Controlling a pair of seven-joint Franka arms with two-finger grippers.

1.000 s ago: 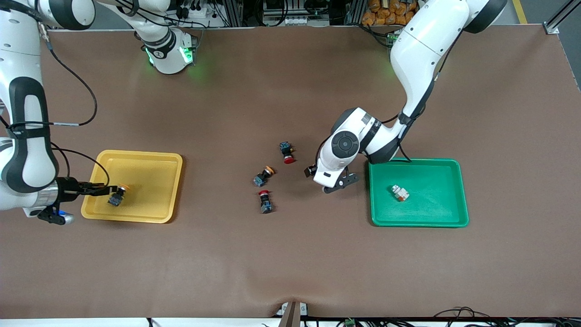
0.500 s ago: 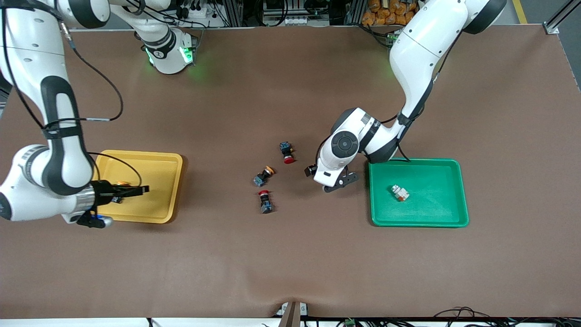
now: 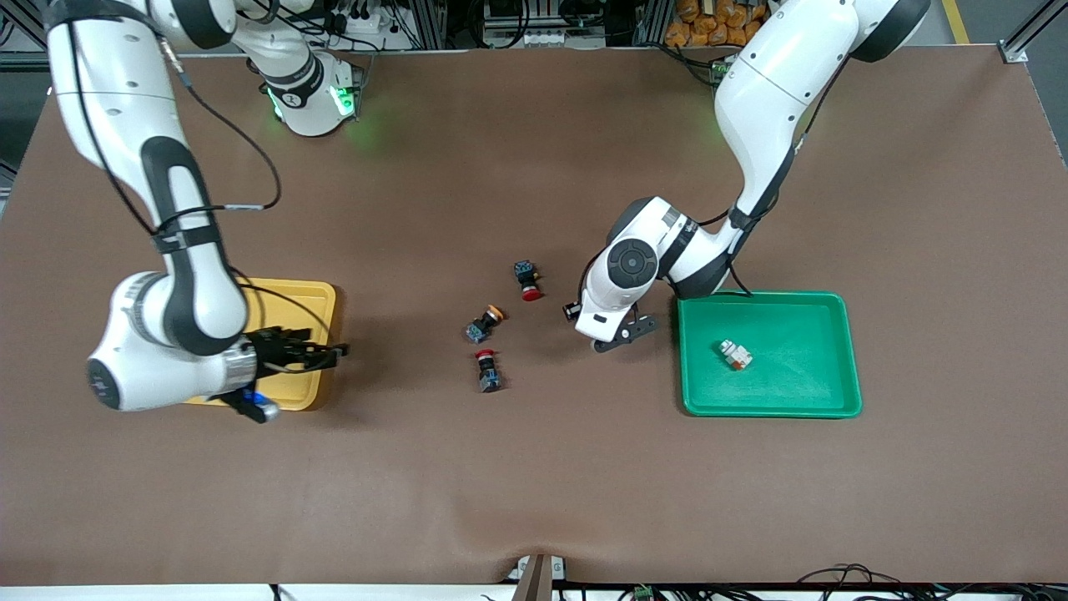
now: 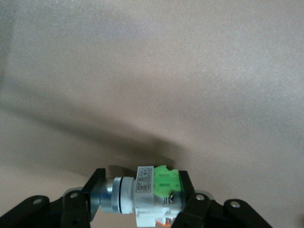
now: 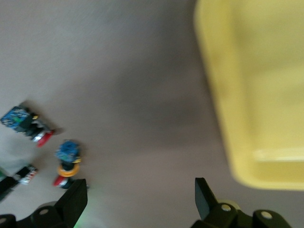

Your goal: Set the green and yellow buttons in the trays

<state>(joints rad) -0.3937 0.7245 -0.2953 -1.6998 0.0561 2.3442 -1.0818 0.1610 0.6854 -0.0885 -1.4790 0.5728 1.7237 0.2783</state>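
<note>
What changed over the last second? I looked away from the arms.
The right gripper let go its yellow-capped button in the yellow plastic tray and swung off toward mid-table, open. The left gripper lowered and just closed on a white-bodied green-tipped button; loose switches unmoved.

Brown table (image 3: 534,467) fills frame. Yellow tray (image 3: 321,300) at left-centre, partly hidden by arm. Green tray (image 3: 776,392) right of centre. Three dark switches loose at centre: red-capped (image 3: 527,280) uppermost, orange-capped (image 3: 484,324) below it, second red-capped (image 3: 487,371) lowest.
</note>
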